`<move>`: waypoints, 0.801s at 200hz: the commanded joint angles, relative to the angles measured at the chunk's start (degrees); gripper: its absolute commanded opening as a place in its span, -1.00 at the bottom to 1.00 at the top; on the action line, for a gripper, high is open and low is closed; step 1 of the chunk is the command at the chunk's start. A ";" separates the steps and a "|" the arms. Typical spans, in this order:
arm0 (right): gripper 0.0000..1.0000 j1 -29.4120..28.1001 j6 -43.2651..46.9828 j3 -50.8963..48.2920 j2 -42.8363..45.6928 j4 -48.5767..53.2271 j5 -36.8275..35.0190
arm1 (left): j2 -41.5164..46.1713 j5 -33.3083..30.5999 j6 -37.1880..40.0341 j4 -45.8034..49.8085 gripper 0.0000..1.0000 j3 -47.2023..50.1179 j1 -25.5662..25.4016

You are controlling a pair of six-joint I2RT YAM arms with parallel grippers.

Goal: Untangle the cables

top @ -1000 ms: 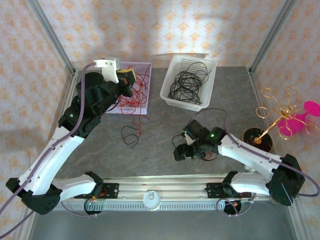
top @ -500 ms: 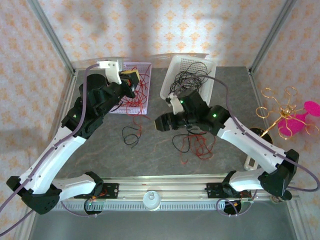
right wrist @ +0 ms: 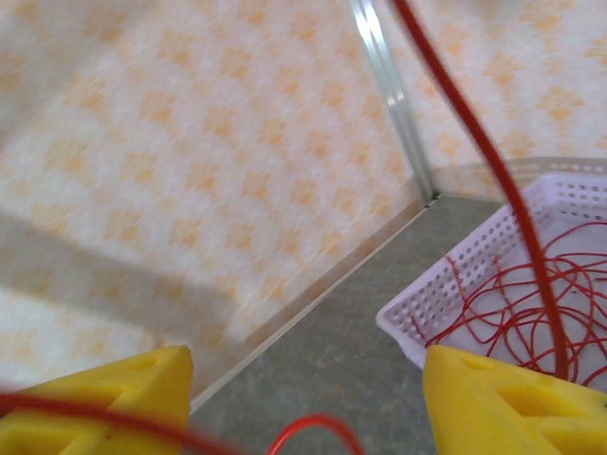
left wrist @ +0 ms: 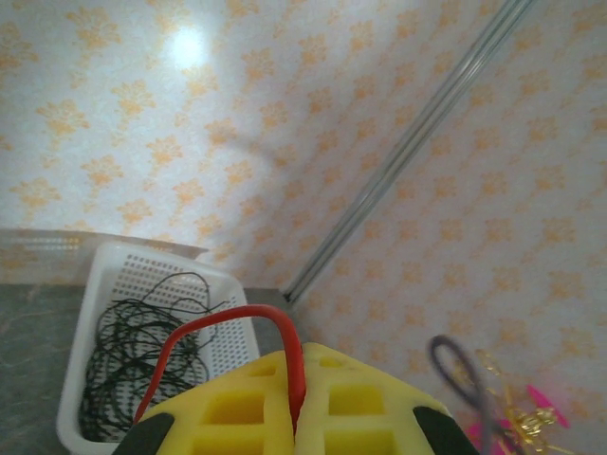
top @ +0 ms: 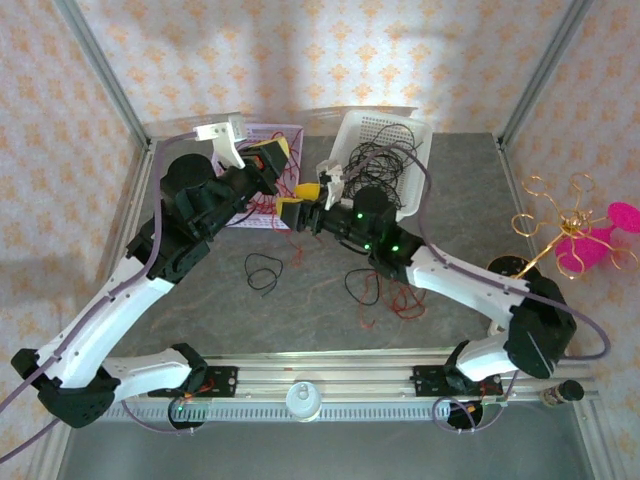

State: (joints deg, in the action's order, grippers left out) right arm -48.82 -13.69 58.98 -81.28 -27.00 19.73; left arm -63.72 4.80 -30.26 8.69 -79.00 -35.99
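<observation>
Left gripper (left wrist: 296, 379): raised above lilac basket (right wrist: 432, 303), clamped on red wire (left wrist: 248, 312).
Right gripper (right wrist: 303, 398): beside lilac basket, fingers apart.
Surroundings: grey table (top: 300, 300), patterned walls (top: 300, 60).

So the bench (top: 300, 312) is a grey marbled slab boxed in by orange-flowered wallpaper (top: 330, 50) and bare metal corner posts (top: 100, 70), with a silver rail (top: 330, 372) running along the near edge. At the far side there's a lilac perforated basket (top: 292, 132) on the left and a white basket (top: 418, 165) just right of it, tipped up a bit. Off on the right stands a gold wire stand (top: 560, 212) on a round black base (top: 512, 272) with something hot pink (top: 592, 245) on it.
</observation>
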 commanded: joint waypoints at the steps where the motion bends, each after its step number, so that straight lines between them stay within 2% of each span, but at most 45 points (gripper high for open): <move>1: -0.02 -1.26 -9.56 -2.11 -2.50 -8.01 -15.23 | 1.50 -2.04 -3.00 -4.20 -1.00 0.02 -0.87; 10: -0.20 -1.29 -12.12 -2.70 -3.62 -7.43 -18.81 | 1.45 -2.55 -2.96 -3.90 -1.00 -0.50 -1.06; 26: -0.33 -1.36 -14.65 -4.69 -5.26 -7.68 -21.54 | 1.24 -3.88 -2.98 -3.00 -1.00 -2.05 -1.34; 63: -0.43 -1.54 -17.32 -11.75 -6.20 -9.24 -21.38 | 0.22 -5.24 -1.02 -1.37 -1.00 -7.14 -1.36; 86: -0.66 -1.54 -17.65 -16.05 -6.07 -9.75 -20.25 | -0.67 -5.72 0.56 -0.68 -1.00 -10.20 -1.33; 106: -0.78 -1.52 -17.68 -19.52 -5.83 -11.34 -19.70 | -1.50 -5.51 1.37 -0.27 -1.00 -12.72 -1.34; 142: -0.87 -1.54 -16.51 -23.53 -5.82 -13.86 -18.43 | -3.09 -4.12 1.64 0.44 -1.00 -15.58 -1.34; 160: -0.72 -1.53 -13.35 -23.54 -3.18 -13.88 -11.80 | -3.59 -3.92 1.63 1.65 -1.00 -16.05 -1.30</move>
State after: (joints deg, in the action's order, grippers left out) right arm -50.22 -30.68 35.64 -87.18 -37.17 2.04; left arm -66.48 0.14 -29.93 8.73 -93.30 -36.77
